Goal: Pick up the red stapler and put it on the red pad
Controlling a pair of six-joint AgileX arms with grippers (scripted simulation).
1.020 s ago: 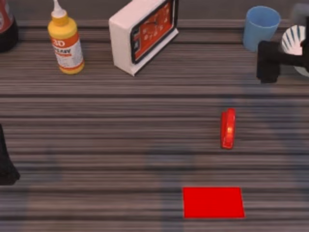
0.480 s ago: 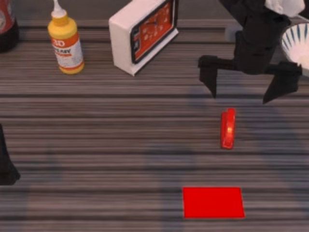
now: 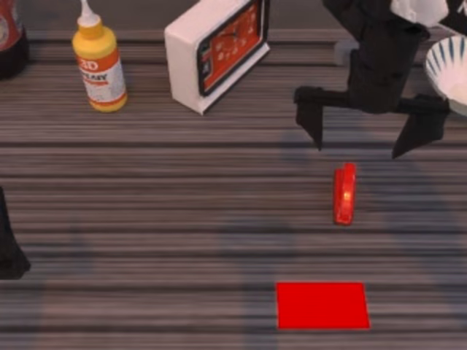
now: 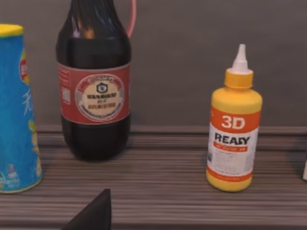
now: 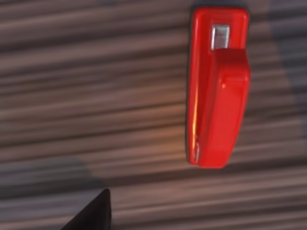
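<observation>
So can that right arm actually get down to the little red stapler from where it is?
Probably yes. The right claw hangs open just beyond the red stapler, which lies alone on the table with nothing between them.

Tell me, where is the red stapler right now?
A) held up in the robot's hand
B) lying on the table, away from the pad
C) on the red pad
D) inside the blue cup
B: the red stapler lies on the striped table, apart from the red pad, with the open right hand above it.
</observation>
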